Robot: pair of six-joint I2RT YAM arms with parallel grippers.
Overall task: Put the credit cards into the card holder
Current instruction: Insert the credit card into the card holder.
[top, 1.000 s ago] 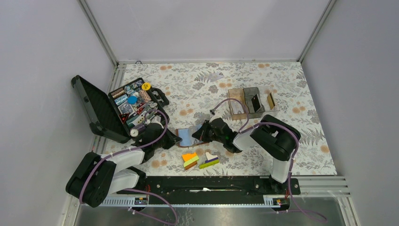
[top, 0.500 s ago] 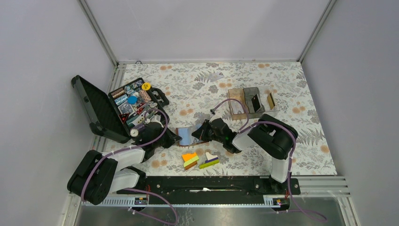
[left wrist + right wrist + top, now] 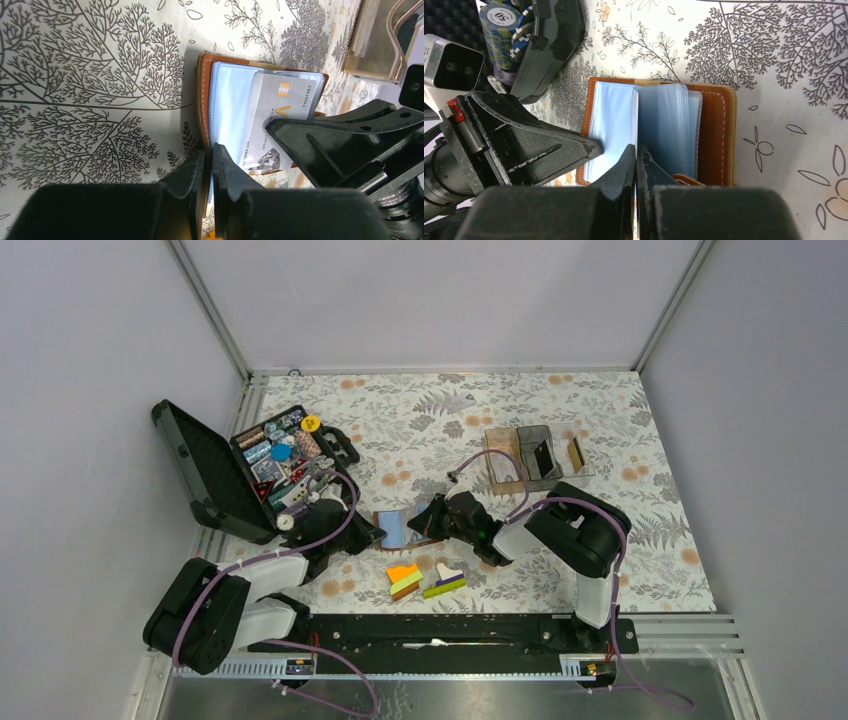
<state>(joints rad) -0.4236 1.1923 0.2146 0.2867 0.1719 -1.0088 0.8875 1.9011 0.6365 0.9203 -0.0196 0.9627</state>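
The brown leather card holder [image 3: 400, 528] lies open on the floral cloth between both arms, with pale blue plastic sleeves inside. My left gripper [image 3: 209, 148] is shut on the holder's brown cover edge [image 3: 202, 100]. My right gripper [image 3: 636, 148] is shut on a grey credit card [image 3: 282, 112] with a gold chip. The card lies against the sleeves [image 3: 664, 125], and in the right wrist view it is only a thin edge between the fingers. A dark card [image 3: 545, 458] and a tan card [image 3: 577, 452] stand in the boxes at the back right.
An open black tool case [image 3: 215, 475] with chips and small parts stands at the left. Clear and brown compartment boxes [image 3: 510, 468] sit at the back right. Orange, green and purple blocks [image 3: 405, 580] lie just in front of the holder, near the arm bases.
Almost nothing. The right gripper has edged very slightly left toward the holder, and the left gripper has stayed on the cover.
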